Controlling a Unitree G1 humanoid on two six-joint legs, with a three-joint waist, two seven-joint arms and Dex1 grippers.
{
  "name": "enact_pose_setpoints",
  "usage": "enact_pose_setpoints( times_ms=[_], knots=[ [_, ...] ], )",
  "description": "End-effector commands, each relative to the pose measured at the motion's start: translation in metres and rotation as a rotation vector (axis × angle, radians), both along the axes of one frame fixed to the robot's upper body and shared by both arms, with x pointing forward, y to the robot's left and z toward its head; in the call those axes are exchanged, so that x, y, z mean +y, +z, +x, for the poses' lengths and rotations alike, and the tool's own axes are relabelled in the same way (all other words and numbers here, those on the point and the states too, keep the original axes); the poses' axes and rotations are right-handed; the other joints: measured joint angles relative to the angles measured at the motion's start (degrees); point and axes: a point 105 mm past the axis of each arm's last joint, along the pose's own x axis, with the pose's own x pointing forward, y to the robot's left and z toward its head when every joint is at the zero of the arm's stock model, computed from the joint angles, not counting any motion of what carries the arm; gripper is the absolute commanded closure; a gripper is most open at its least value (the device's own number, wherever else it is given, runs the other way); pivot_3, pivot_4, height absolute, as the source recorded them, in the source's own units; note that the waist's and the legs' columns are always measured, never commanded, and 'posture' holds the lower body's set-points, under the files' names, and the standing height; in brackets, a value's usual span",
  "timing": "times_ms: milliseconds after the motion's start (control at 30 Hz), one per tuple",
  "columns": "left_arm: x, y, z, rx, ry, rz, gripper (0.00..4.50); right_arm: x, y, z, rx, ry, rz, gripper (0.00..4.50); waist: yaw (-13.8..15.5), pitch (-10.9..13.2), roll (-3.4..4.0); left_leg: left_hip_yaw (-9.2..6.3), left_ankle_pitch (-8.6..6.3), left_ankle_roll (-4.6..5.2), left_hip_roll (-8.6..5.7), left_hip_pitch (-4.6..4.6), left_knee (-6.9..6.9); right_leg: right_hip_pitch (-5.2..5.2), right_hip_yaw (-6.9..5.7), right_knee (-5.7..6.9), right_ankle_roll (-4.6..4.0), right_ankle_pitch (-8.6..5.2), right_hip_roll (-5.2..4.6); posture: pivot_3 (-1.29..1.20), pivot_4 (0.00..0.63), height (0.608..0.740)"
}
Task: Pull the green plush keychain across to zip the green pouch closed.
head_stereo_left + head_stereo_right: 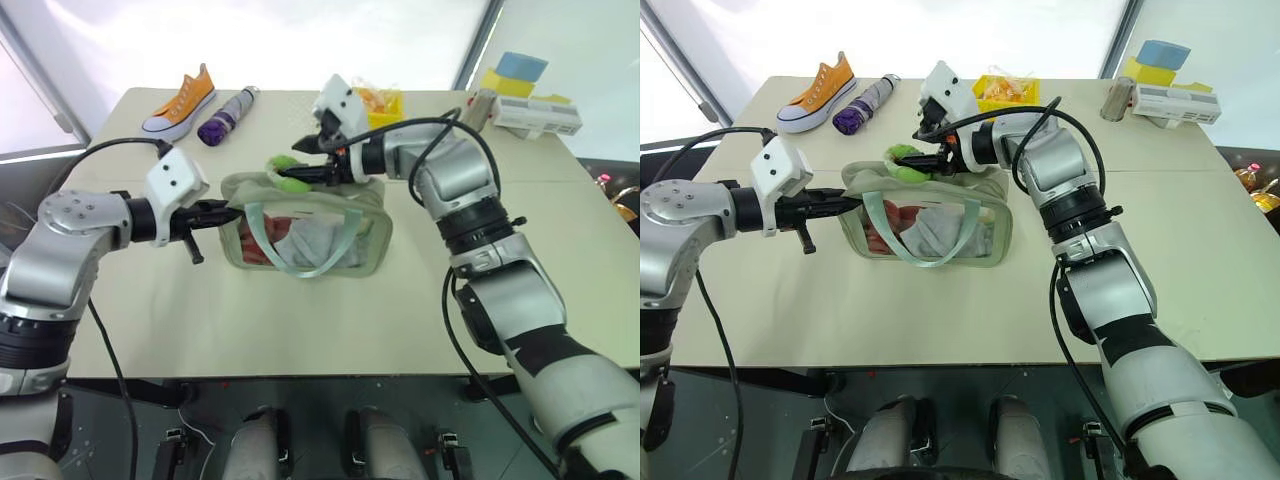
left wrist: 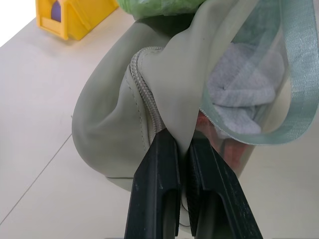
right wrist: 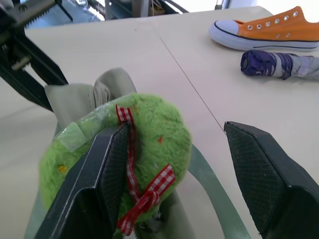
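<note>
I count one sneaker [image 1: 180,100] and one purple umbrella [image 1: 226,117] at upper left of the head view, one green pouch [image 1: 305,232] at centre, one yellow bin [image 1: 385,104] behind it, and boxes [image 1: 525,110] at upper right. My left gripper [image 1: 222,211] is clenched on the pouch's left end fabric beside the zip. The table [image 1: 300,320] is bare in front of the pouch down to its near edge. My right gripper [image 3: 174,169] stands spread at the pouch's top, one finger against the green plush keychain [image 3: 149,144], not pinching it. The keychain is fuzzy lime with a red-checked ribbon; the pouch is sage, with a clear front and mint strap.
</note>
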Motion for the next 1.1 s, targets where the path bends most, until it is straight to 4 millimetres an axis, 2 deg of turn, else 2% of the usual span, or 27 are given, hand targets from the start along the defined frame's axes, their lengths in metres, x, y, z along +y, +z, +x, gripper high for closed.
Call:
enact_pose_setpoints(
  times_ms=[33, 100, 133, 200, 333, 367, 467, 633, 733, 833, 900, 967, 1033, 1100],
  knots=[
    [0.002, 0.006, -0.004, -0.034, 0.004, 0.012, 4.5, -0.002, 0.002, -0.006, -0.01, 0.037, -0.026, 1.36, -0.01, 0.0, 0.0, -0.01, 0.0, 0.0, 0.0, 0.0, 0.0, 0.0, 0.0, 0.01, 0.0, 0.0, 0.0, 0.0, 0.15, 0.74],
    [0.002, 0.006, -0.004, -0.037, 0.006, 0.014, 4.5, -0.001, 0.002, -0.006, -0.013, 0.04, -0.022, 1.36, 0.0, 0.0, 0.0, -0.01, 0.0, 0.0, 0.01, 0.03, 0.0, 0.03, 0.0, 0.02, 0.0, 0.0, 0.0, 0.0, 0.15, 0.74],
    [0.002, 0.006, -0.004, -0.038, 0.006, 0.014, 4.5, -0.001, 0.003, -0.007, -0.009, 0.043, -0.015, 1.58, 0.0, 0.0, 0.0, -0.01, 0.0, 0.0, 0.01, 0.04, 0.0, 0.03, 0.0, 0.02, 0.0, 0.0, 0.0, 0.0, 0.15, 0.74],
    [0.002, 0.006, -0.003, -0.04, 0.007, 0.012, 4.5, 0.0, 0.005, -0.008, -0.011, 0.049, -0.007, 2.21, -0.01, 0.0, 0.0, -0.01, 0.0, 0.0, 0.01, 0.04, 0.0, 0.03, 0.0, 0.01, 0.0, 0.0, 0.0, 0.0, 0.15, 0.74],
    [0.001, 0.006, 0.0, -0.046, 0.004, 0.013, 4.5, -0.005, 0.01, -0.009, -0.026, 0.056, -0.005, 4.27, 0.0, 0.0, 0.0, -0.01, 0.0, 0.0, 0.01, 0.04, 0.0, 0.03, 0.0, 0.01, 0.0, 0.0, 0.0, 0.0, 0.15, 0.74],
    [0.0, 0.007, 0.001, -0.048, 0.003, 0.012, 4.5, -0.009, 0.013, -0.01, -0.034, 0.054, -0.007, 4.48, 0.05, 0.0, 0.0, -0.01, 0.0, 0.0, 0.01, 0.04, 0.0, 0.03, 0.0, 0.01, 0.0, 0.0, 0.0, 0.0, 0.15, 0.74],
    [0.0, 0.007, 0.003, -0.052, 0.003, 0.011, 4.5, -0.03, 0.026, -0.008, -0.112, -0.012, -0.041, 4.48, 0.27, 0.0, 0.0, -0.01, 0.0, 0.0, 0.0, 0.01, 0.0, 0.02, 0.0, 0.0, 0.0, 0.0, -0.01, 0.0, 0.15, 0.74],
    [0.006, 0.006, 0.005, -0.051, 0.014, 0.014, 4.5, -0.09, 0.051, -0.004, -0.266, -0.193, -0.149, 4.48, 0.28, 0.01, 0.01, -0.02, 0.0, 0.0, 0.0, 0.01, 0.0, 0.01, 0.0, 0.0, 0.0, 0.0, -0.03, 0.0, 0.15, 0.74],
    [0.005, 0.003, 0.006, -0.044, 0.016, 0.01, 4.5, -0.127, 0.053, -0.005, -0.337, -0.31, -0.253, 4.48, 0.14, 0.0, 0.01, -0.01, 0.0, 0.0, 0.0, 0.03, 0.0, 0.02, 0.0, -0.02, 0.0, 0.0, -0.03, 0.0, 0.15, 0.74],
    [0.003, 0.0, 0.005, -0.033, 0.004, 0.01, 4.5, -0.155, 0.049, -0.006, -0.375, -0.4, -0.342, 4.48, 0.09, 0.01, 0.02, -0.01, 0.0, 0.0, 0.0, 0.03, -0.01, 0.01, 0.0, -0.02, 0.0, 0.0, -0.03, 0.0, 0.15, 0.74],
    [0.002, -0.001, 0.006, -0.031, -0.001, 0.01, 4.5, -0.175, 0.04, -0.004, -0.375, -0.473, -0.39, 4.48, 0.06, 0.01, 0.02, 0.03, 0.0, 0.0, 0.0, 0.04, -0.01, 0.0, 0.01, -0.02, 0.0, 0.0, -0.03, 0.0, 0.15, 0.74],
    [0.001, -0.001, 0.007, -0.03, -0.008, 0.01, 4.5, -0.193, 0.018, -0.002, -0.366, -0.528, -0.469, 4.48, 0.23, 0.0, 0.01, 0.02, 0.0, 0.0, 0.01, 0.04, -0.01, -0.01, 0.01, -0.02, 0.0, 0.0, -0.02, 0.0, 0.15, 0.74],
    [-0.002, -0.001, 0.008, -0.029, -0.015, 0.012, 4.5, -0.199, -0.012, 0.0, -0.309, -0.55, -0.48, 4.48, 0.33, -0.01, 0.0, 0.01, 0.0, 0.0, 0.0, 0.03, 0.0, 0.03, 0.0, -0.04, 0.0, 0.0, -0.03, 0.0, 0.15, 0.74],
    [-0.003, -0.001, 0.008, -0.029, -0.021, 0.014, 4.5, -0.196, -0.038, -0.001, -0.239, -0.551, -0.449, 4.48, 0.29, -0.01, -0.02, 0.02, 0.0, 0.0, -0.02, 0.06, 0.02, 0.11, 0.0, -0.06, 0.0, 0.0, -0.03, 0.0, 0.15, 0.74]
  ],
)
